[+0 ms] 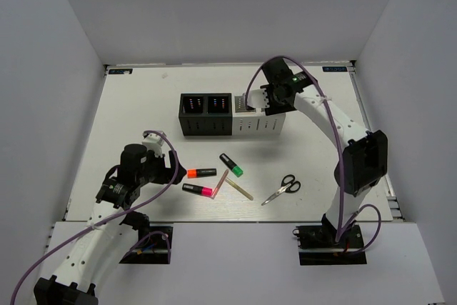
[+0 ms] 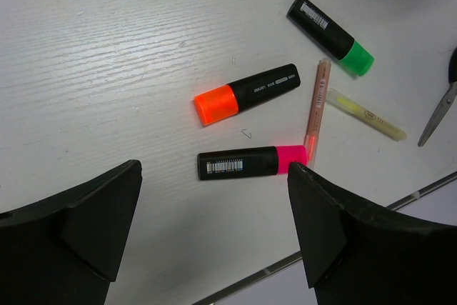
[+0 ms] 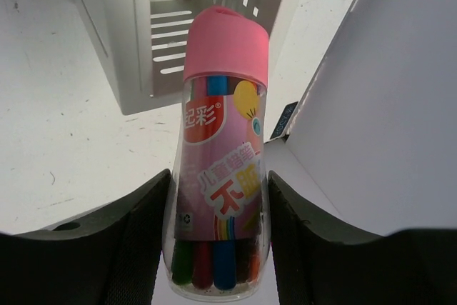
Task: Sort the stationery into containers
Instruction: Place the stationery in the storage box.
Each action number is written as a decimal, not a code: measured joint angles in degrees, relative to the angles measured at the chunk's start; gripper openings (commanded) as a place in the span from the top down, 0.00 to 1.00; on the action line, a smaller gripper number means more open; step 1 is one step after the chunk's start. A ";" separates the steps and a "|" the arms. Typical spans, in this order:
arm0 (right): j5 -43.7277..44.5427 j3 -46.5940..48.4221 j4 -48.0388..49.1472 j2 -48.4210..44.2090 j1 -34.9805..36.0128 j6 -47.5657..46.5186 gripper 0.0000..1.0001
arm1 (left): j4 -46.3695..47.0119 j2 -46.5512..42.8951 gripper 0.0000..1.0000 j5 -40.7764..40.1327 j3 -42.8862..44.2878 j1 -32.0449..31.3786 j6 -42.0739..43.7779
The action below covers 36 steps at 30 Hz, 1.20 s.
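Nearest us on the left, the left gripper [image 2: 214, 248] hangs with its jaws spread wide and nothing between them. It is tilted down at the loose stationery on the white table [image 1: 128, 119], and we judge it is posed this way to take a marker next. Just beyond its fingers the black marker with a pink cap [image 2: 250, 162] lies flat, and a little farther lies the black marker with an orange cap [image 2: 246, 94], apart from it. The thin pink pencil [image 2: 318, 108] has one end against the pink cap. The pale yellow stick [image 2: 365, 114] lies to its right and the black marker with a green cap [image 2: 330, 36] farther back. The black-handled scissors [image 1: 282, 189] lie off to the right, apart from the rest. Farther still, mid-table, stands the row of perforated square boxes, the black boxes [image 1: 206, 113] on the left and the white boxes [image 1: 255, 123] on the right. Above the white pair the right gripper [image 1: 265, 99] is clamped on the clear tube with a pink cap [image 3: 221, 148], which is full of coloured pens. It grips the lower body, so the cap end points at an open white box below. We take this as lining up the drop, but we cannot tell into which white box.
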 measured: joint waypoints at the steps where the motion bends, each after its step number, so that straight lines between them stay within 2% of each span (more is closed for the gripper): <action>1: -0.09 0.66 -0.28 0.68 -0.09 -0.04 1.00 | 0.00 0.00 0.07 0.02 0.00 0.00 0.00; 6: -0.11 4.02 -0.98 4.85 -0.31 -0.42 1.00 | 0.00 0.00 0.07 0.02 0.00 0.00 0.00; 11: -0.63 5.22 -0.96 7.21 -0.28 -0.52 0.89 | 0.00 0.00 0.07 0.02 0.00 0.00 0.00; 15: -1.03 5.22 -0.85 7.21 -0.20 -0.59 0.60 | 0.00 0.00 0.07 0.02 0.00 0.00 0.02; 21: -2.23 5.03 -0.48 6.88 -0.22 -0.66 0.54 | 0.02 -0.11 0.07 0.11 0.00 0.00 0.02; 25: -2.69 4.81 -0.35 6.27 -0.22 -0.61 0.32 | 0.00 0.00 0.07 0.24 0.00 0.00 0.02; 29: -2.80 4.02 0.04 5.29 -0.22 -0.66 0.28 | 0.00 0.02 0.07 0.24 0.00 0.00 0.02; 36: -2.97 3.26 0.72 4.17 -0.22 -0.61 0.30 | 0.00 0.31 0.07 0.24 0.00 0.00 0.02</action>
